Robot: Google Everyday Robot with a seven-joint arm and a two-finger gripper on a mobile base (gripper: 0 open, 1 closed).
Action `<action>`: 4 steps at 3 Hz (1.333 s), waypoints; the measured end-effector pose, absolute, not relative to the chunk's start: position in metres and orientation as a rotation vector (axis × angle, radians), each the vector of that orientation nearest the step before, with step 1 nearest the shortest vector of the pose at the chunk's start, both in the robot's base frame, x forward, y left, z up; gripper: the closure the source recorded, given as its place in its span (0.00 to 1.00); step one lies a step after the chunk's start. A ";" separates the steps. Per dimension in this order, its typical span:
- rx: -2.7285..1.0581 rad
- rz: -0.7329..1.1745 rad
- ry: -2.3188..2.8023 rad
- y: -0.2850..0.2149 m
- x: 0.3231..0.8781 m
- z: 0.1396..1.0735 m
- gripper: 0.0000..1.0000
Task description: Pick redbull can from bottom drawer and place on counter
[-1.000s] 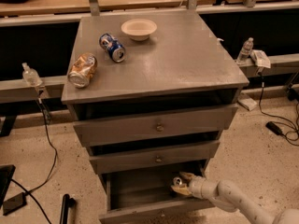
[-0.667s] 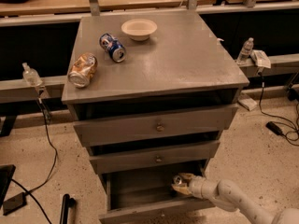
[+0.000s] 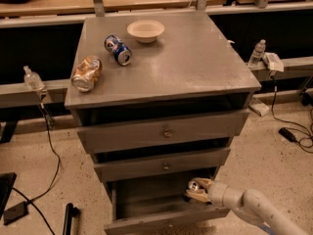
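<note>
The bottom drawer [image 3: 166, 222] is pulled open at the foot of the grey cabinet. My gripper [image 3: 197, 192] reaches in from the lower right, at the drawer's right side. Its tan fingers [image 3: 201, 197] are closed around the redbull can [image 3: 194, 185]. Only the can's silver top shows; its body is hidden by the fingers and the dark drawer. The can is lifted off the drawer's floor. The counter [image 3: 181, 67] is the cabinet's grey top, well above the gripper.
On the counter lie a short blue can [image 3: 118, 49], an orange-brown can [image 3: 87, 73] and a cream bowl [image 3: 145, 30]. Two upper drawers [image 3: 164, 132] stick out slightly above the open one. Plastic bottles [image 3: 257, 53] and cables flank the cabinet.
</note>
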State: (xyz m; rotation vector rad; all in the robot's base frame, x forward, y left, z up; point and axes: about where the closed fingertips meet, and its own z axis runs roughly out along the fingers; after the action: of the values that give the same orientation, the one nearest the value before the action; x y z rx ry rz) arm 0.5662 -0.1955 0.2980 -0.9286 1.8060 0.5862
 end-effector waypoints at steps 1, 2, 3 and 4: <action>-1.076 0.538 1.812 -0.190 0.539 0.378 1.00; -1.209 0.509 1.809 -0.178 0.525 0.439 1.00; -1.306 0.458 1.691 -0.195 0.536 0.559 1.00; -1.279 0.464 1.544 -0.215 0.530 0.624 1.00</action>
State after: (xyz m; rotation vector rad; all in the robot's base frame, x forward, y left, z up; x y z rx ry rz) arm 0.5300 -0.2153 0.6239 -1.2786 1.5437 0.4639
